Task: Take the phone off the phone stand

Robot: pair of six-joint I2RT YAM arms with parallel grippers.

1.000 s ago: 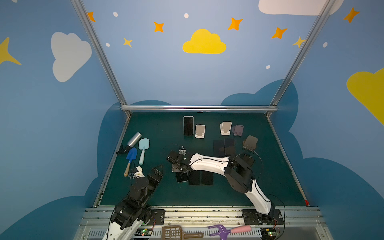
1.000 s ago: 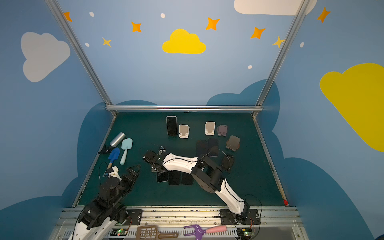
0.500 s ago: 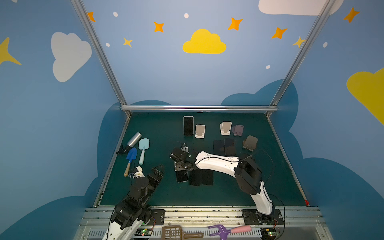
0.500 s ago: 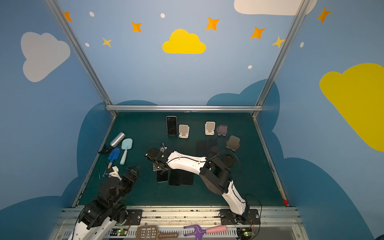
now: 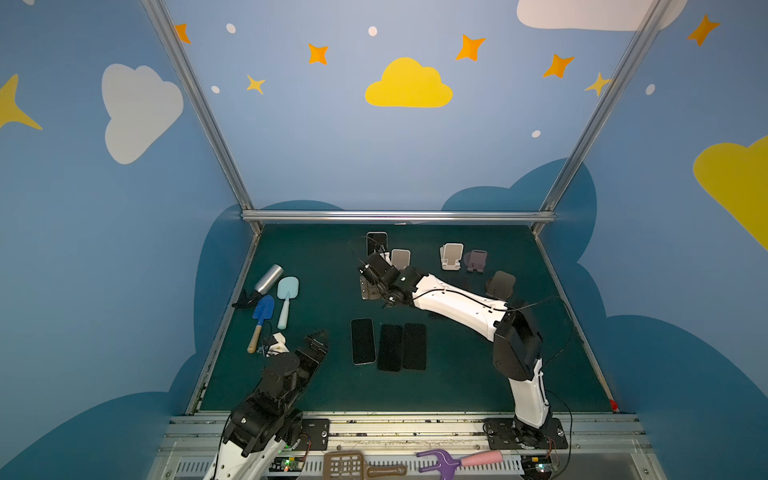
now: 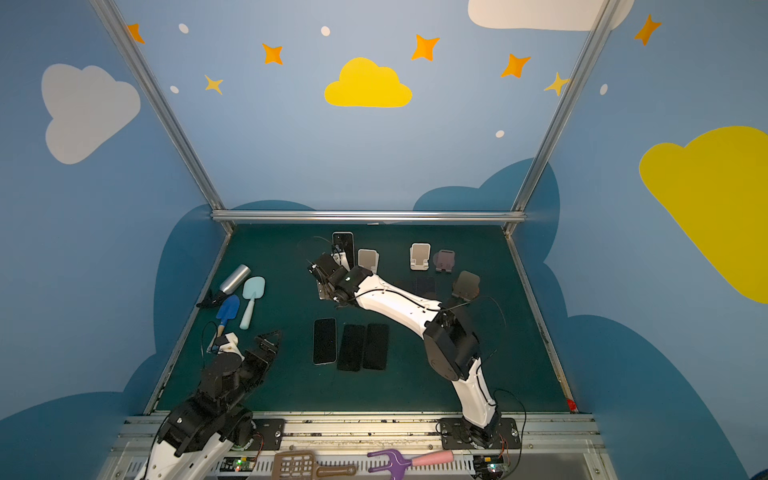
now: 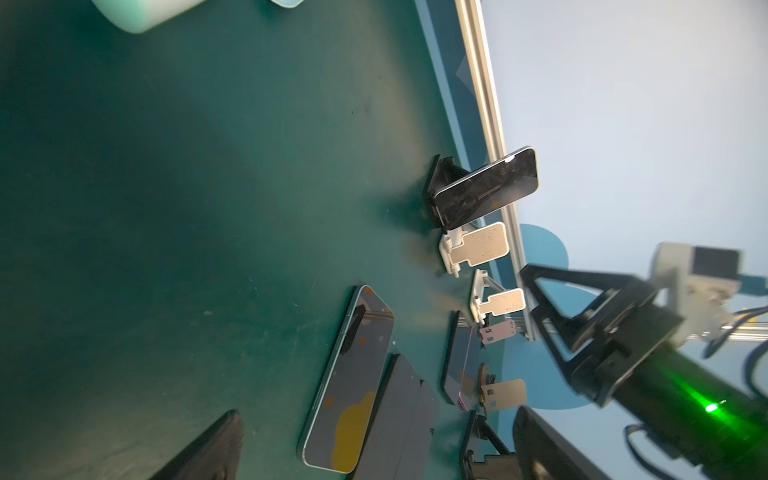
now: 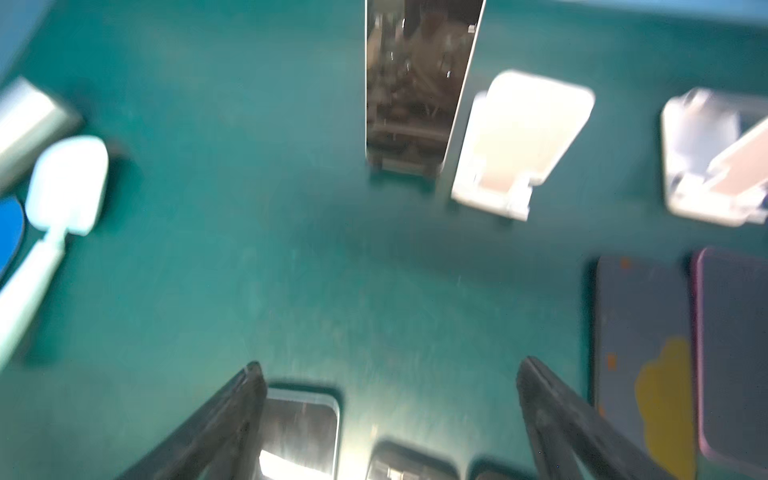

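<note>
One phone (image 5: 376,243) stands upright in the black phone stand (image 7: 442,172), near the back of the table (image 5: 457,386) | right gripper (image 8: 390,363): jaws wide apart, empty, the nearer one, phone straight ahead of it, long axis vertical | left gripper (image 5: 316,337): jaws apart, well away

Quick tally, folks. Phones: six. That's one upright phone (image 5: 376,242) at the far side, a near row of left phone (image 5: 363,340), middle phone (image 5: 390,347) and right phone (image 5: 414,345), plus a dark phone (image 8: 640,332) and a purple-edged phone (image 8: 731,340) flat further right.

Stands: six. Black stand (image 7: 442,170), white stand (image 5: 400,257), second white stand (image 5: 452,254), purple stand (image 5: 476,259), brown stand (image 5: 500,283), second black stand.

On the left: one silver scoop (image 5: 268,278) and two shovels, blue shovel (image 5: 263,309) and mint shovel (image 5: 287,291).

Near rail: one brown spatula (image 5: 344,463), one purple fork (image 5: 453,460).
</note>
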